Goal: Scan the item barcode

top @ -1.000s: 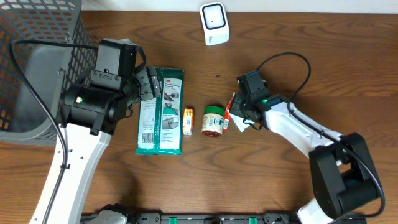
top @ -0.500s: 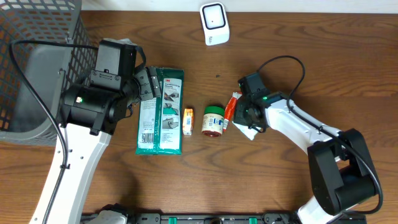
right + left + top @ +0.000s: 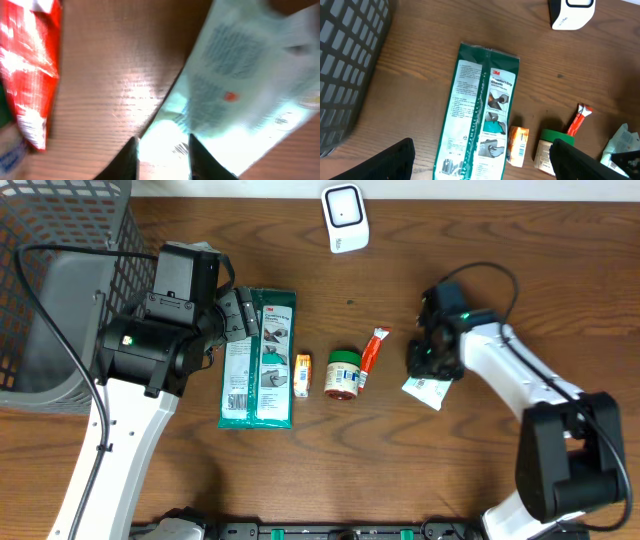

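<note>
Your right gripper [image 3: 161, 159] has pulled right, off the red foil sachet [image 3: 374, 347], which now lies beside the green-lidded jar [image 3: 344, 374]. Its jaws have parted slightly over a pale printed flat packet [image 3: 430, 391]. Your left gripper [image 3: 485, 162] stays wide open above the green plastic package [image 3: 482, 115].

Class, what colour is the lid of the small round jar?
Green; the lid shows best in the overhead view.

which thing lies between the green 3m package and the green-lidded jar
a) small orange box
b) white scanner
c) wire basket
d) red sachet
a: in the overhead view the small orange box lies in the gap between the green 3M package and the green-lidded jar.
</note>
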Robot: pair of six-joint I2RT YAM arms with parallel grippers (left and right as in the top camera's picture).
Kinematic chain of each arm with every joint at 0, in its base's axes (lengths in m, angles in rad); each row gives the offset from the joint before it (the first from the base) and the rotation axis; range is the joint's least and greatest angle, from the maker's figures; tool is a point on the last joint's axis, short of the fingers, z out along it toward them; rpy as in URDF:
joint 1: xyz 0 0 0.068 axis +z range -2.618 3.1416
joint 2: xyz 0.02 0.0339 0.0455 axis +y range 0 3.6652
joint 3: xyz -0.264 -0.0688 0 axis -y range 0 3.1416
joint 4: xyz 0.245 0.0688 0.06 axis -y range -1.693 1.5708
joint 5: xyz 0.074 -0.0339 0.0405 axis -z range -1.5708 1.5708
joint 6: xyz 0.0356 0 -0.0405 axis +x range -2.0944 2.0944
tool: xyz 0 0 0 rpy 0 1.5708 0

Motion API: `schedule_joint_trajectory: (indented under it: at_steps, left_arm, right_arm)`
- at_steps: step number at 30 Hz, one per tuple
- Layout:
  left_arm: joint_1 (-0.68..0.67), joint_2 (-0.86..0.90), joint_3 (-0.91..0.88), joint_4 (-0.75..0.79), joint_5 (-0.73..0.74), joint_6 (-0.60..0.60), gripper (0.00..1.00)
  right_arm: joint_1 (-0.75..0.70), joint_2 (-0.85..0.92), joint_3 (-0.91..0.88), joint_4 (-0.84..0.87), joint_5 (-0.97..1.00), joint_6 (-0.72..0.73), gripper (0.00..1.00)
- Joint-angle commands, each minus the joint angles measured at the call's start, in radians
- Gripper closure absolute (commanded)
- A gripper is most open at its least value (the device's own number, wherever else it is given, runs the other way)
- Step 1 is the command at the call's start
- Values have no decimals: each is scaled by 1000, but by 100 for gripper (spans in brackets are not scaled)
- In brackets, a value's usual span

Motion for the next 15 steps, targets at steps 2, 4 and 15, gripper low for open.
schedule_joint_trajectory:
  at_steps: [2,4,15]
  left_arm:
    - [5,4,16,-2,-13,10,14]
    - [5,4,16,-2,-13,10,14]
    - [5,4,16,-2,-13,10,14]
  right_arm:
    - [-68,-83,99,-112,-42,-56,50]
    - [-97,-96,103,-156,-42,-56,30]
    - [-245,-95,-8,-174,-43,-57,8]
